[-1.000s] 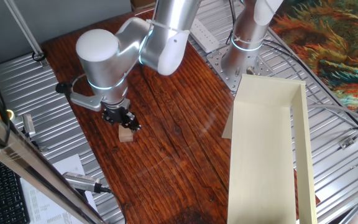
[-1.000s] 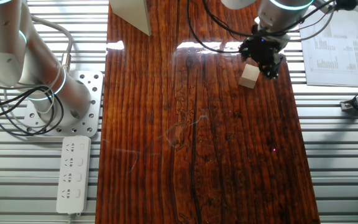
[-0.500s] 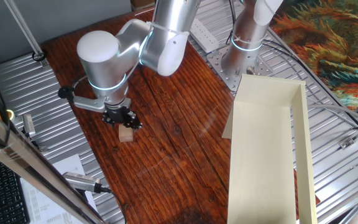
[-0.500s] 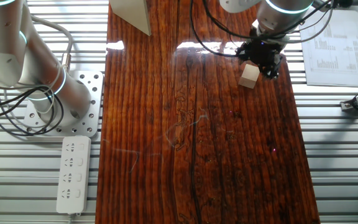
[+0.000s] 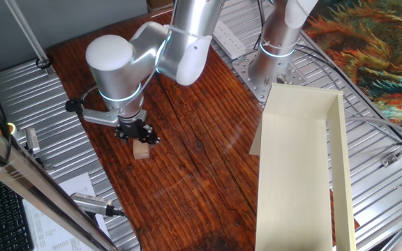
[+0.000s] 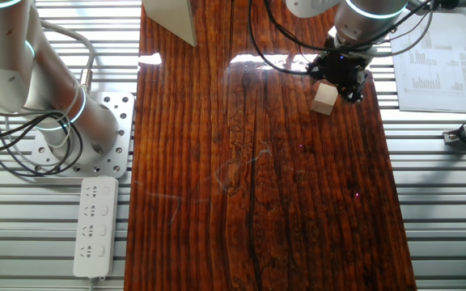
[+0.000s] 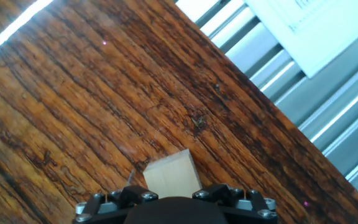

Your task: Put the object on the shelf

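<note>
Dark red-brown wood-grain tabletop (image 5: 201, 160), and on it a small pale tan wooden cube (image 5: 141, 150) sitting right under the black gripper (image 5: 137, 134). In this fixed view the fingertips hang just above the cube's top, cube slightly to the near side of them; contact or gap — can't tell. Finger spacing is hidden by the wrist, so whether the fingers are apart or together is unreadable here. Cream shelf (image 5: 295, 174), a long shallow open box with thin raised side walls, lies well apart from the fingers, across the table beside the grey arm base (image 5: 271, 59).

Other fixed view: gripper (image 6: 343, 74) near the table's far corner, cube (image 6: 324, 99) just below and to one side of the fingers, flat on the wood, partly overlapped by the black hand. Only a corner of the shelf (image 6: 171, 18) shows at the top edge, far from the fingers. A printed paper sheet (image 6: 433, 61) lies on the slatted metal just beyond the gripper, and a white power strip (image 6: 94, 226) sits off the opposite side of the table.

Hand view: cube (image 7: 171, 177) sits just ahead of the gripper body (image 7: 174, 208), centred on it, upright, resting on the grain. Fingertips themselves aren't visible, so still can't tell the finger state.
</note>
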Motion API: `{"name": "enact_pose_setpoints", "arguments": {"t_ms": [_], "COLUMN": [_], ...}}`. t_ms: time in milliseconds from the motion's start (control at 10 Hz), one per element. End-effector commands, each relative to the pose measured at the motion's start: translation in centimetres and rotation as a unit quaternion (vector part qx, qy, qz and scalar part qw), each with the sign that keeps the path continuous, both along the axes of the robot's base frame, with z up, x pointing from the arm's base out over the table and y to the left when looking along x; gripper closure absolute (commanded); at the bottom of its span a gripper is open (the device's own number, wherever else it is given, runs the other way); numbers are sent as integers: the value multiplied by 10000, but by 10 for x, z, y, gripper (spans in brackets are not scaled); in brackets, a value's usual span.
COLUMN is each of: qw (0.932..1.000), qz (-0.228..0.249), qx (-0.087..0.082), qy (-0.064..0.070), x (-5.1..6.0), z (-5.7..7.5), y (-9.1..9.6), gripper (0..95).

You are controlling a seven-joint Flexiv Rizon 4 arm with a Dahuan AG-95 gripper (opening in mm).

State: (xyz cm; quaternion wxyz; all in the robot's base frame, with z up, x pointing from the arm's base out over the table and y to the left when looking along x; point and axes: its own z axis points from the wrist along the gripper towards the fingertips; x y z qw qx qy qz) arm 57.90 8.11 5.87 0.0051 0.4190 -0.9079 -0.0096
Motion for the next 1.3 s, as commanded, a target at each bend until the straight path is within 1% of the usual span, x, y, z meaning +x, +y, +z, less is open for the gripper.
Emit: {"name": "enact_pose_setpoints", "arguments": {"t_ms": [100,200,300,400,500,600,800,900,1000,1100,1200,1300], "qw": [9994,9994,9992,9992,9992,9990,9991,9991,9989,9989,9989,9988], "qz": [150,230,339,346,385,429,410,420,455,462,458,476], "qx": [-154,-129,-106,-107,-97,-95,-88,-96,-83,-52,-18,-20], "qy": [267,240,208,195,109,58,30,-4,-62,-111,-135,-150], "x": [3,3,1,0,-2,-3,-3,-3,-3,-3,-4,-4], "z": [-1,-1,-5,-7,-15,-19,-23,-23,-24,-25,-26,-27], "y": [1,1,0,-1,-3,-3,-3,-3,-2,-2,-2,-1], "gripper": [190,190,190,190,190,190,190,190,380,380,380,380]}}
